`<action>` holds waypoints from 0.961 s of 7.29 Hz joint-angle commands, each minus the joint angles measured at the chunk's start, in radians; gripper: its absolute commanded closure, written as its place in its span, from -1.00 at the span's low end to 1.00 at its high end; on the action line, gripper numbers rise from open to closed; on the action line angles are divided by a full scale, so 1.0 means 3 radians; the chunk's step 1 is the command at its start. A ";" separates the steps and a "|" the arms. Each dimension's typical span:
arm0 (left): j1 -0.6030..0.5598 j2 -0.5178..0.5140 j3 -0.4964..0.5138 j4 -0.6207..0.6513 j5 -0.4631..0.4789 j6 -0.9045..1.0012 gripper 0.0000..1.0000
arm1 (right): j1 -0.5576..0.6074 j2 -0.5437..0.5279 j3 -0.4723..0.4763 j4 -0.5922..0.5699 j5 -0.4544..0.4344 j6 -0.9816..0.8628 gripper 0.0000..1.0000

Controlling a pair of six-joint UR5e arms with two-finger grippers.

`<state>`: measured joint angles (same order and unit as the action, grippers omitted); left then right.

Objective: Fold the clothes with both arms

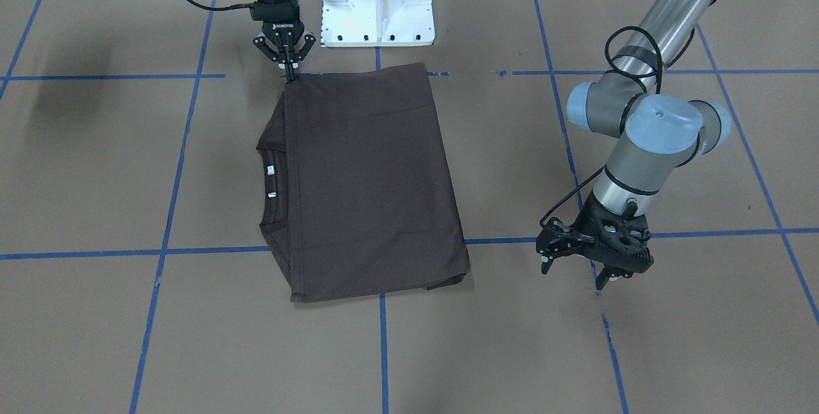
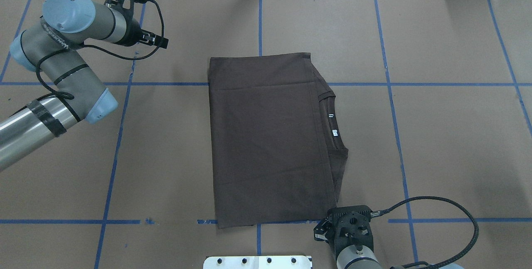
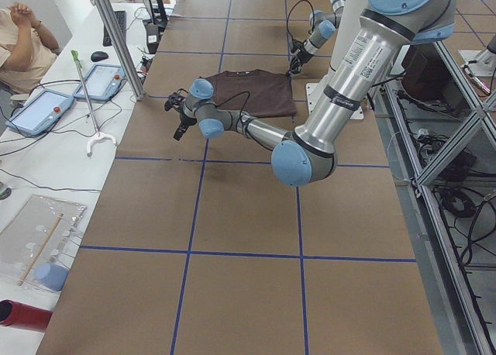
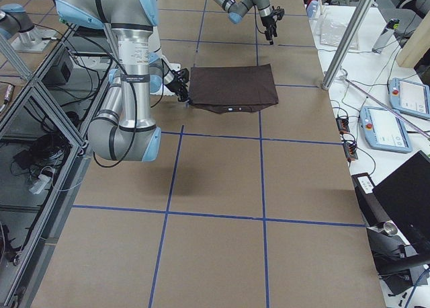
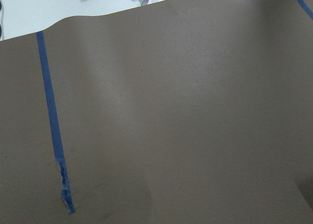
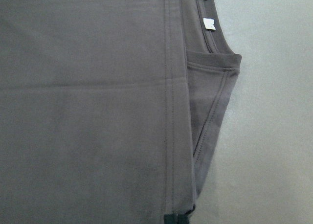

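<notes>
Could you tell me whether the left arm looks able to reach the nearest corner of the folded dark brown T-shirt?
Probably yes. The left gripper hangs open beside the dark brown short-sleeved T-shirt, and only bare brown-paper tabletop lies between it and that corner.

The tabletop [image 1: 486, 350] is covered in brown paper, marked into large squares by blue tape lines [image 1: 382, 350]. Soft, blurred shadows lie on it under even light. Along one long edge runs a white side desk [image 3: 46, 161] carrying two blue-edged control pendants [image 3: 40, 111], a computer mouse [image 3: 99, 56] and a red cylinder [image 3: 23, 315]. A person [image 3: 19, 45] sits at it. A silver post [image 3: 116, 41] rises at the tabletop's edge. On the opposite side, an aluminium frame [image 3: 428, 235] stands over a grey floor [image 3: 480, 308] strewn with loose cables [image 3: 457, 204].
</notes>
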<state>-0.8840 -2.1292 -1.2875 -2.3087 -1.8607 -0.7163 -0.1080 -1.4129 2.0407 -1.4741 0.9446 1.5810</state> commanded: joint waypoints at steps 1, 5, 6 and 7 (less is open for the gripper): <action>0.0001 0.0000 -0.0044 0.0005 -0.0005 0.0005 -1.00 | 0.0068 -0.0015 0.0272 0.0000 0.0143 -0.0059 -1.00; 0.0389 0.0412 -0.1032 0.0061 -0.0051 -0.1025 -1.00 | 0.0492 -0.0488 0.0591 0.0941 0.0685 -0.0198 -1.00; 0.0643 0.0642 -0.1401 0.0061 -0.0041 -0.1311 -1.00 | 0.0604 -0.0678 0.0591 0.1103 0.0767 -0.0203 -1.00; 0.0873 0.0781 -0.1728 0.0097 -0.0005 -0.1653 -1.00 | 0.0742 -0.0660 0.0591 0.1120 0.0874 -0.0193 -1.00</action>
<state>-0.7065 -1.9592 -1.6762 -2.2880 -1.8709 -1.0906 0.0667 -1.5849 2.2160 -1.1813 1.1668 1.5217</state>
